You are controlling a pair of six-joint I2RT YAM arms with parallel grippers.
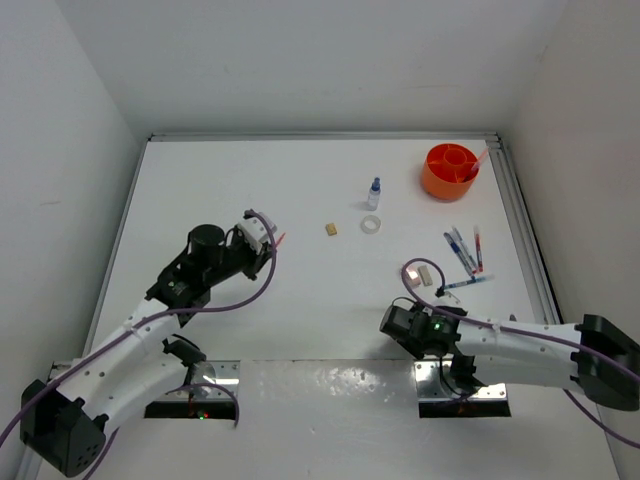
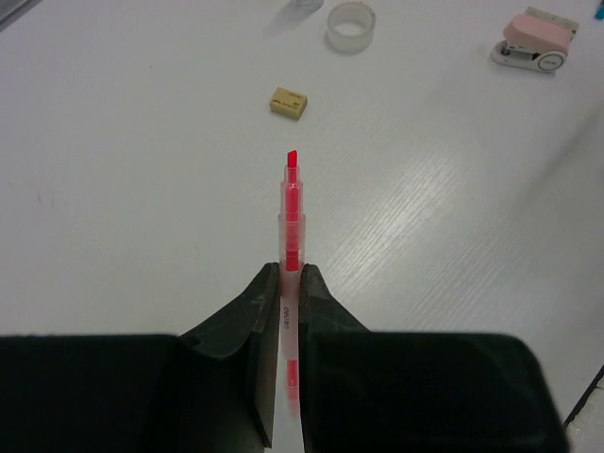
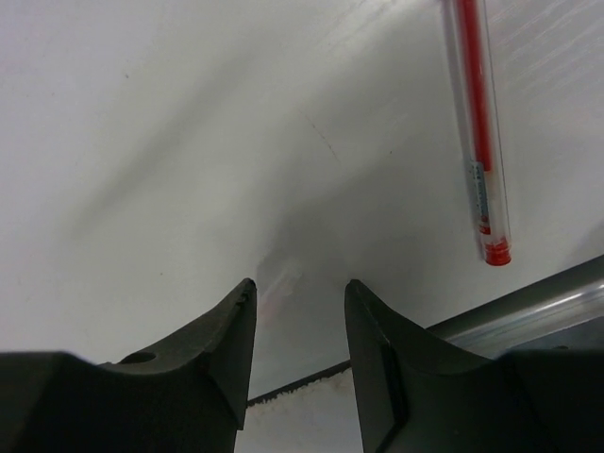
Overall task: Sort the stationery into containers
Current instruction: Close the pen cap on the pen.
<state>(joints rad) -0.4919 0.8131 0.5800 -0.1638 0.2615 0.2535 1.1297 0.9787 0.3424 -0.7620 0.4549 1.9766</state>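
Note:
My left gripper (image 1: 264,232) (image 2: 291,269) is shut on a pink highlighter pen (image 2: 293,212) whose tip (image 1: 281,238) points right, held over the left-middle of the table. A tan eraser (image 1: 330,229) (image 2: 288,102), a clear tape ring (image 1: 371,225) (image 2: 350,25) and a small blue-capped bottle (image 1: 374,193) lie ahead of it. The orange tub (image 1: 450,171) stands at the far right with a pink pen (image 1: 479,159) in it. My right gripper (image 1: 393,322) (image 3: 300,288) is open and empty, low over the table. A red pen (image 3: 479,142) lies to its upper right.
Several pens (image 1: 464,252) lie below the tub, and a blue one (image 1: 465,284) lies nearer. A pink and white stapler (image 1: 423,274) (image 2: 533,42) lies just beyond my right wrist. A metal rail (image 1: 520,215) runs along the table's right edge.

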